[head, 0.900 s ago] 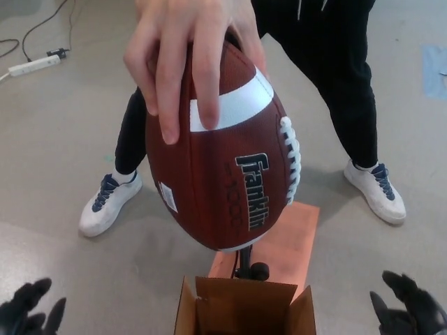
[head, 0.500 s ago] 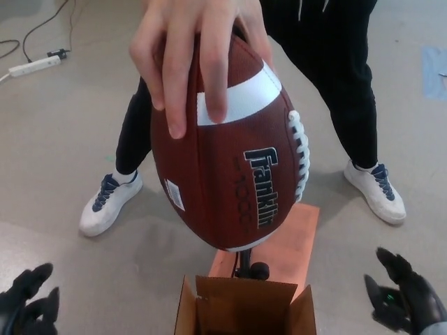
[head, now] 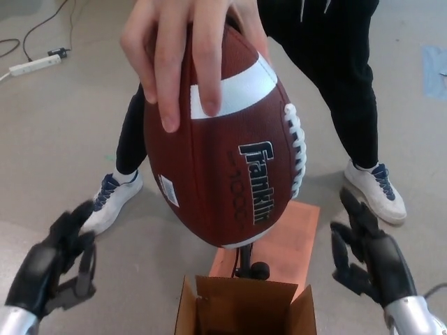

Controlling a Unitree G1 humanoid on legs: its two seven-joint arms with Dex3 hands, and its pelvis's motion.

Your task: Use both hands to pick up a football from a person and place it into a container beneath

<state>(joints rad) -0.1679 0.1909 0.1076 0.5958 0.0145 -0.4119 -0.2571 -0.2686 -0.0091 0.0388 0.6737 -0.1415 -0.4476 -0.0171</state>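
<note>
the left hand (head: 56, 269) at lower left and the right hand (head: 369, 255) at lower right are both raised with fingers spread, holding nothing, each well apart from the football (head: 223, 146). the ball reads "franklin" and "1000" and hangs at frame centre in a person's hand (head: 185, 49), above the open cardboard box (head: 244, 307). since the earlier frames both robot hands have risen from the bottom corners.
</note>
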